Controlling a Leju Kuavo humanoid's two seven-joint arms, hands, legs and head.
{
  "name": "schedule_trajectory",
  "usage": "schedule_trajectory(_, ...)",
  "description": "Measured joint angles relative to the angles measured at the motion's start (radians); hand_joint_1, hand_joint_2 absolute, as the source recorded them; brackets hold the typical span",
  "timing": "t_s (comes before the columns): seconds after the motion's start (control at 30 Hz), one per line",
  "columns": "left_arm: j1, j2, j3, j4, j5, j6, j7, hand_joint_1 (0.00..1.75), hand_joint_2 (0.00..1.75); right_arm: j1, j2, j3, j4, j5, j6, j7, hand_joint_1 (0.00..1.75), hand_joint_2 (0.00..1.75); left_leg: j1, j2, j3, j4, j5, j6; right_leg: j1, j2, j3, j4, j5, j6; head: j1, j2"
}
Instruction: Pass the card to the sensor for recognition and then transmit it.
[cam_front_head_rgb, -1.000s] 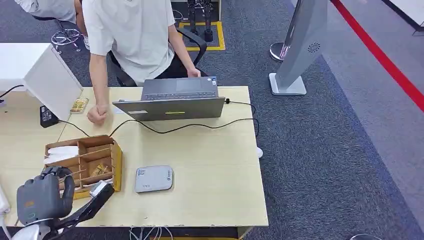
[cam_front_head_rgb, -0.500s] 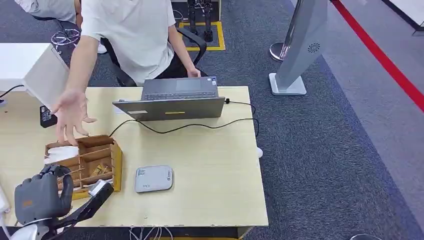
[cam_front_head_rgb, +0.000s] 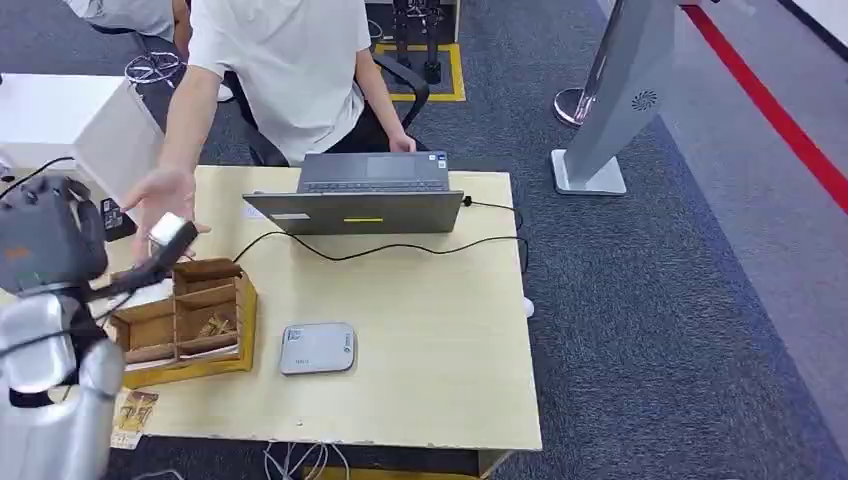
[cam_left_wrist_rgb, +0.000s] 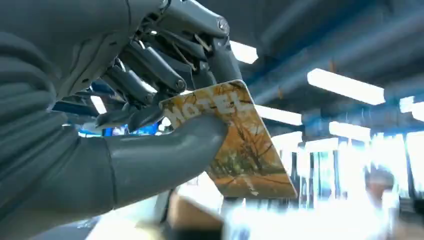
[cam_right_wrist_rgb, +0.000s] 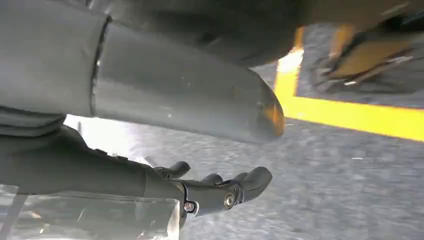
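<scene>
The left hand pinches the card between thumb and fingers, raised above the desk near a person's open palm. The right hand looks empty, fingers loosely apart. The sensor lies beside the box.

I am seeing the card sitting pinched between the thumb and dark fingers of the left hand, most of it sticking out past the fingertips. It is showing an orange and yellow autumn-tree print with pale lettering along the held edge. The card sensor, a flat grey rounded-corner box, is lying on the wooden table just beside the cardboard organiser.
</scene>
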Motion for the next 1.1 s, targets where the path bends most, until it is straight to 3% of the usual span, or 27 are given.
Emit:
schedule_trajectory(0.07,-0.086,0.003,-0.003,0.063,-0.001,-0.001,-0.001,1.75,1.75,0.002,0.000,0.010,-0.001,0.001,0.000,0.002,0.00,0.00,-0.001,0.008,0.004,0.000,0.001,0.001,-0.002,0.009,0.001,0.000,0.002,0.003,-0.015,0.000)
schedule_trajectory(0.23,-0.151,0.001,-0.008,0.136,-0.002,-0.002,0.002,1.75,1.75,0.014,0.000,0.018,0.000,0.001,0.000,0.004,0.00,0.00,-0.001,0.014,0.000,0.001,0.001,0.001,-0.002,0.016,-0.005,0.000,0.004,0.003,-0.011,0.000)
schedule_trajectory(0.67,-0.175,0.033,-0.008,0.169,0.000,-0.030,0.012,1.75,1.75,0.015,0.000,0.040,0.000,0.019,0.008,0.003,0.00,0.00,0.000,0.015,-0.001,0.000,0.000,0.001,0.000,0.016,-0.006,0.000,0.003,0.003,-0.012,0.000)
schedule_trajectory(0.7,-0.175,0.035,-0.008,0.170,0.001,-0.031,0.012,0.00,1.75,0.015,0.000,0.040,0.000,0.020,0.008,0.003,0.00,0.00,0.000,0.015,-0.001,0.000,0.000,0.001,0.000,0.016,-0.006,0.000,0.003,0.003,-0.013,0.000)
schedule_trajectory(1.1,-0.158,0.054,-0.003,0.169,0.025,-0.023,0.006,0.00,1.75,0.015,0.000,0.042,0.000,0.019,0.006,0.000,0.00,0.00,0.000,0.014,-0.001,0.000,0.000,0.001,-0.001,0.015,-0.005,0.000,0.003,0.003,-0.012,0.000)
